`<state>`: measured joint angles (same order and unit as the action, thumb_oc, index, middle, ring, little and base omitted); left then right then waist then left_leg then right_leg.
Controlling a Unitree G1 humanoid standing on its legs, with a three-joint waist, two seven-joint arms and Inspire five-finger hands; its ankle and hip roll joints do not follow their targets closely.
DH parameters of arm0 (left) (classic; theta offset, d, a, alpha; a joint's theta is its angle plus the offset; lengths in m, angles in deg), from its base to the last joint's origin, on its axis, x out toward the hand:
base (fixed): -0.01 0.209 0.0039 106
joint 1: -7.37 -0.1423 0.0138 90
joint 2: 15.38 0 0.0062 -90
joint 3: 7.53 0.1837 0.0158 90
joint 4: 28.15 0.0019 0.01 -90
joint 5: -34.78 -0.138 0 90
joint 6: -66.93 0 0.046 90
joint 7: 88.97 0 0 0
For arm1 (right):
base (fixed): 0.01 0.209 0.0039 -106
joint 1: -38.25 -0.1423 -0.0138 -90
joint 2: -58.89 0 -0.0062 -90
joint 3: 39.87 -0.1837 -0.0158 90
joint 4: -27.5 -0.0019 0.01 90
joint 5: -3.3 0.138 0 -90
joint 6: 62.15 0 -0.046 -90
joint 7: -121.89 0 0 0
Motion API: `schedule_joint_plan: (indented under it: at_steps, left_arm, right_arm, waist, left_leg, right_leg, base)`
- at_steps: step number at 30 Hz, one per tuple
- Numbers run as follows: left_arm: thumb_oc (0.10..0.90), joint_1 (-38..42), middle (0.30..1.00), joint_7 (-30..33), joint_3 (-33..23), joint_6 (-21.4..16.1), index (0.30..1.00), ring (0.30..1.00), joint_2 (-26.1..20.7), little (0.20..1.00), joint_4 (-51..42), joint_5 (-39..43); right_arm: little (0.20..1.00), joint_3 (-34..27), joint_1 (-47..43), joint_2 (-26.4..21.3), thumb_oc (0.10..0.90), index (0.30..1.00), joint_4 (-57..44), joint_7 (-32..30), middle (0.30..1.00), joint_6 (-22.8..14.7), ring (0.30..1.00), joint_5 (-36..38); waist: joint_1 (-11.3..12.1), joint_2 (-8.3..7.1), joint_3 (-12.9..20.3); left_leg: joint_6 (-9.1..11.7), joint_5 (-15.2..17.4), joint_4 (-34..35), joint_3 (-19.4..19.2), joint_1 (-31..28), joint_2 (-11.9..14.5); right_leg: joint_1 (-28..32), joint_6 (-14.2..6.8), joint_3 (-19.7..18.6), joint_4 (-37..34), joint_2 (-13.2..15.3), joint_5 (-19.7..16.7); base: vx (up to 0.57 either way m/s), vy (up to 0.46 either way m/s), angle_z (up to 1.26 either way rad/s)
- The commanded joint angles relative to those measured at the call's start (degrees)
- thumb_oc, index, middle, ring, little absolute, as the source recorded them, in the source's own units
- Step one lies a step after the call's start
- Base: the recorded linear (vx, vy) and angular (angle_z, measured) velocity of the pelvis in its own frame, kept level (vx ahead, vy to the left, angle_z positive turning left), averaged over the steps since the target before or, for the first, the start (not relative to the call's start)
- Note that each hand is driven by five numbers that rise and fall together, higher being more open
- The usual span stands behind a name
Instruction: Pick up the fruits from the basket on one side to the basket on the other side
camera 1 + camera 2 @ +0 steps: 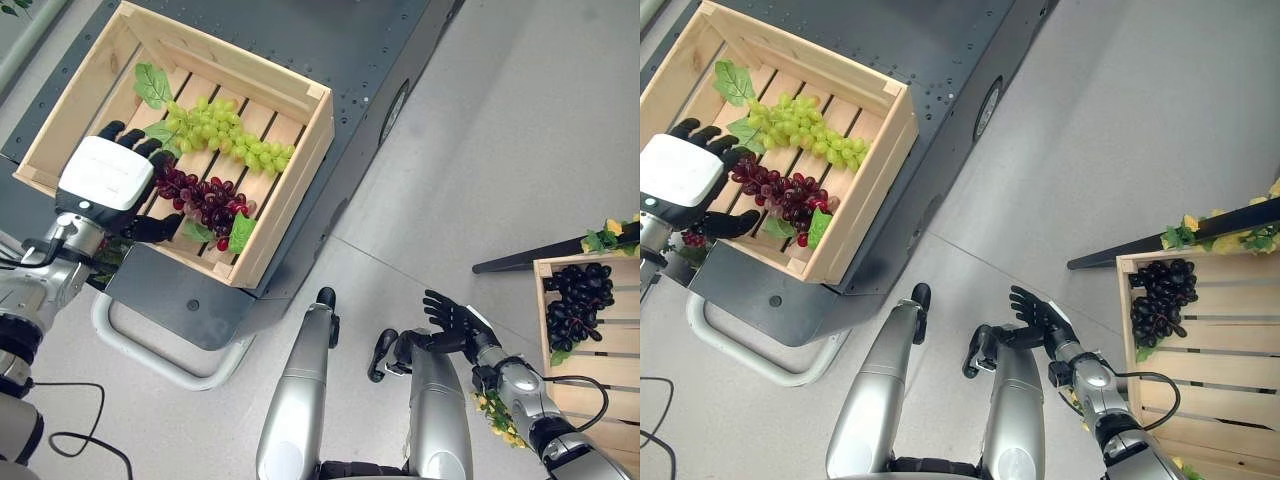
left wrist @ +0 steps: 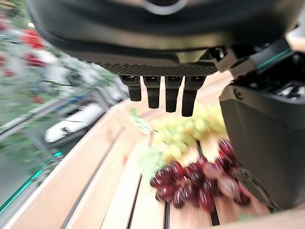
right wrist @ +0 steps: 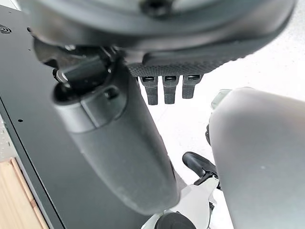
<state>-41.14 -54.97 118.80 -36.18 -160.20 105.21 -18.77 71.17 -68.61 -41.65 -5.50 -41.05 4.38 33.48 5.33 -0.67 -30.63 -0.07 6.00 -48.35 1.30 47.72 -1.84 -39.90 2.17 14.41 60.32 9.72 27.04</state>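
Observation:
A wooden crate (image 1: 283, 195) on my left holds a bunch of green grapes (image 1: 225, 132) with a leaf and a bunch of red grapes (image 1: 205, 197). My left hand (image 1: 105, 172) hovers over the crate's near left part. Its fingers (image 2: 153, 91) are straight and its thumb (image 1: 155, 229) is spread beside the red grapes (image 2: 195, 183), holding nothing. A second wooden crate (image 1: 592, 385) on the right holds black grapes (image 1: 578, 299). Low over the floor between the crates, my right hand (image 1: 455, 318) is open with its fingers (image 3: 164, 89) spread, and it is empty.
The left crate rests on a dark grey cart (image 1: 330, 50) with a white tubular bumper (image 1: 150, 358) at its near end. A dark bar (image 1: 520, 261) with yellow-green leaves (image 1: 610, 236) lies behind the right crate. Grey floor (image 1: 480, 150) spreads between the crates.

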Motion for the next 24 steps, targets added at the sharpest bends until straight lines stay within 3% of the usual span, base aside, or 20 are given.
schedule_joint_plan:
  at_steps: [1, 12, 24]
  left_arm:
    - [0.800, 4.8, 0.900, -4.6, -2.7, 1.2, 0.900, 0.900, -7.7, 0.900, -1.8, -2.0]
    - [0.800, 9.1, 0.900, -9.9, 2.6, -5.0, 0.900, 0.900, -9.4, 0.900, -3.8, -2.7]
    - [0.800, 14.8, 0.900, -9.0, 6.8, -0.3, 0.900, 0.900, -7.0, 0.900, -1.4, -3.3]
  right_arm:
    - [0.900, -1.1, 1.7, -3.4, 0.800, 0.900, -2.9, 3.2, 0.900, -1.7, 0.900, 2.8]
    - [0.900, -1.9, 2.2, -2.8, 0.800, 0.900, -3.2, 4.3, 0.900, -2.3, 0.900, 4.2]
    - [0.900, -1.5, 2.5, -2.3, 0.800, 0.900, -3.4, 4.1, 0.900, -3.0, 0.900, 6.0]
  waist:
    - [0.0, 0.29, 0.8]
    - [-0.3, 0.13, 0.8]
    - [-1.0, -1.82, 0.8]
  left_leg:
    - [-5.0, 12.1, -3.2, -5.0, -7.1, -2.0]
    - [-5.0, 12.2, -3.5, -5.1, -5.6, -1.5]
    - [-4.8, 11.1, -2.5, -4.6, -2.3, -0.6]
  right_leg:
    - [3.1, 0.3, -0.8, -6.1, -2.1, -7.3]
    - [1.7, -0.7, -0.3, -6.4, -1.6, -8.2]
    - [-1.7, -1.2, 0.3, -6.8, -2.2, -9.5]
  base:
    - [0.05, -0.023, 0.00]
    - [0.02, -0.015, 0.00]
    - [0.00, 0.000, 0.00]
